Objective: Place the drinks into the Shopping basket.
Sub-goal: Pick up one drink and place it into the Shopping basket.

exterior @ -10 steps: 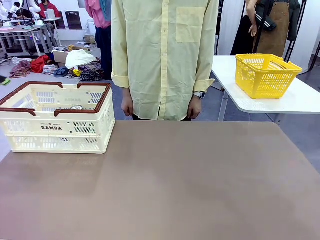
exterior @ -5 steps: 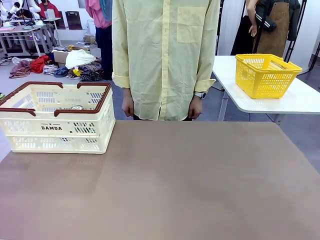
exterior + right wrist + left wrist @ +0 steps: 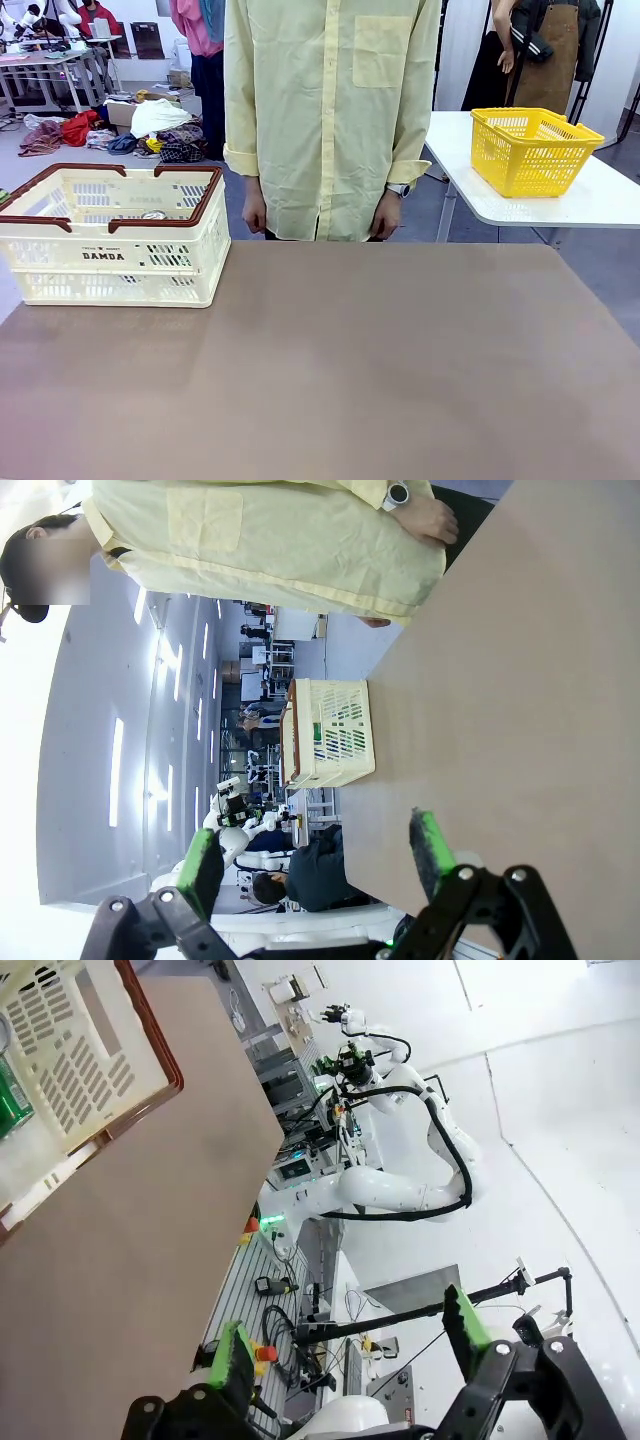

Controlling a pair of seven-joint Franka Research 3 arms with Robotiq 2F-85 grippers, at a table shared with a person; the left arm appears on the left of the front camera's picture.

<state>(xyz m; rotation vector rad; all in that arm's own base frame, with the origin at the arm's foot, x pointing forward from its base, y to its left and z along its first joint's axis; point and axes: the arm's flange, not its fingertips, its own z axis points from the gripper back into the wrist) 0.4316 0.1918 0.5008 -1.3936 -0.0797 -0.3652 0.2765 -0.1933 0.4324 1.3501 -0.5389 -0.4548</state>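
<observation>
Surveying from the table down: we see the basket at its ten o'clock, cans inside, one green can showing. Left gripper gapes wide, empty, basket at its eleven o'clock; right gripper likewise spread, farther off.

Beyond our left gripper, the Shopping basket is cropped by the frame's corner, and we see just a green sliver of one can through its open top.
</observation>
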